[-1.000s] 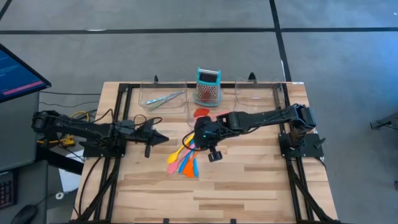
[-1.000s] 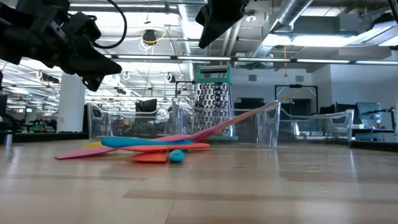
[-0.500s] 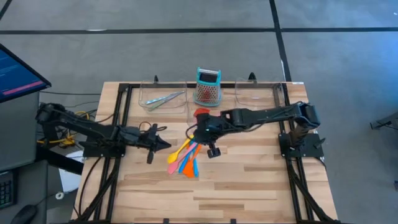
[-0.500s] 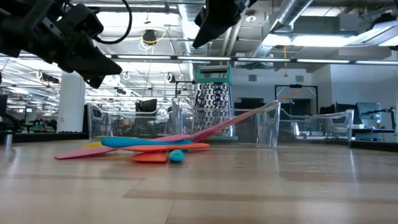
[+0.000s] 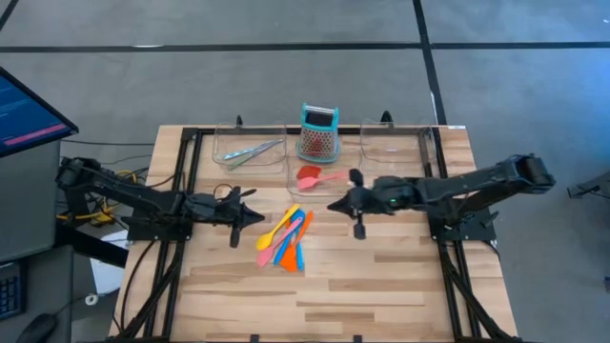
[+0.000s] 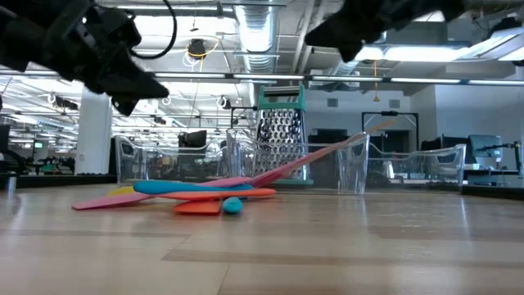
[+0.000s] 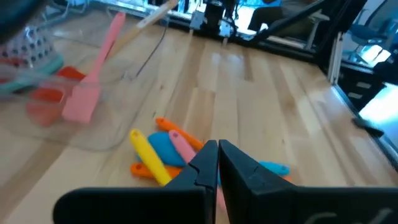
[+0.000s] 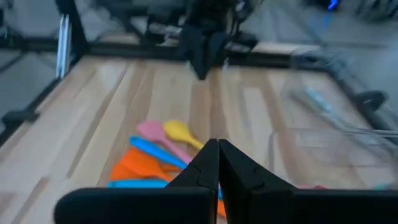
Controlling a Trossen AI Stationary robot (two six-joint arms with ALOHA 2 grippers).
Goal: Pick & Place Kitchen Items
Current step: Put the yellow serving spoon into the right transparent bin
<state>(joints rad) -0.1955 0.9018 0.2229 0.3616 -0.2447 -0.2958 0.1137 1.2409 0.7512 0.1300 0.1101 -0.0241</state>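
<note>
A pile of plastic utensils (image 5: pixel 284 238) in orange, yellow, pink and blue lies flat on the table's middle; it also shows in the low view (image 6: pixel 196 195). A pink spatula (image 5: pixel 330 176) and a red one (image 5: pixel 307 175) are in the middle clear tray; the pink handle (image 6: pixel 327 154) leans over the tray's rim. Metal tongs (image 5: pixel 248 151) lie in the left tray. My left gripper (image 5: pixel 255 217) is shut and empty, in the air left of the pile. My right gripper (image 5: pixel 333 205) is shut and empty, in the air right of the pile.
A teal-topped grater (image 5: pixel 319 133) stands at the far edge between the trays. A third clear tray (image 5: pixel 391 145) stands at the far right. Bare wood lies in front of the pile toward the near edge.
My right gripper has drawn back from above the pile toward the table's right edge, staying shut, which uncovers the pink spatula in the middle tray. My left gripper has crept a little toward the pile. The utensils have not moved.
</note>
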